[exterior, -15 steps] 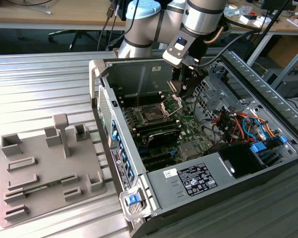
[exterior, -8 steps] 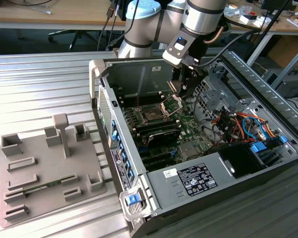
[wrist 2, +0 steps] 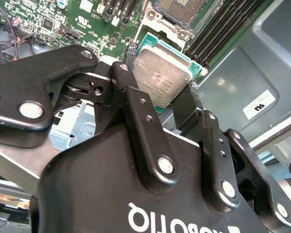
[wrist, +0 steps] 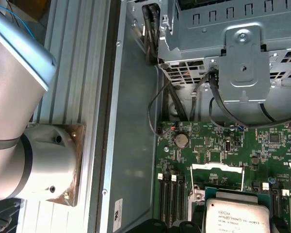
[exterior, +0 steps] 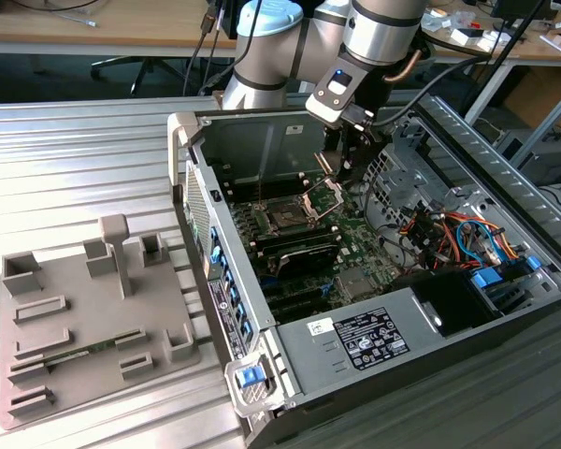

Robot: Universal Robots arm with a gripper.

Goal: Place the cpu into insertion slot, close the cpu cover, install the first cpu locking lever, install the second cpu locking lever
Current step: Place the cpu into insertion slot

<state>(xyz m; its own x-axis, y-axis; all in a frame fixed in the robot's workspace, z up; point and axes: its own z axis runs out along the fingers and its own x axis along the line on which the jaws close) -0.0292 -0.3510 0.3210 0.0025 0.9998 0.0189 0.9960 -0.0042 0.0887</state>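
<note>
While hand (wrist 2: 161, 73) clamps cpu (wrist 2: 160, 82) above open computer case (exterior: 262, 140), ribbed metal table (exterior: 75, 159), wooden benches (exterior: 75, 28) behind

The arm (exterior: 379, 28) is silver tubing with pale blue joint caps (exterior: 262, 19). Its gripper (wrist 2: 162, 73) is matte black: 2 jointed fingers (wrist 2: 140, 121) studded with round silver pins (wrist 2: 166, 165), white lettering (wrist 2: 150, 218) on the body.

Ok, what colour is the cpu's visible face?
The cpu shows a silvery-grey metal top with a green rim, best in the second wrist view.

A ribbed metal table (exterior: 75, 159) carries an open computer case (exterior: 355, 385) and, beside it, a grey fixture tray (exterior: 84, 301).
</note>
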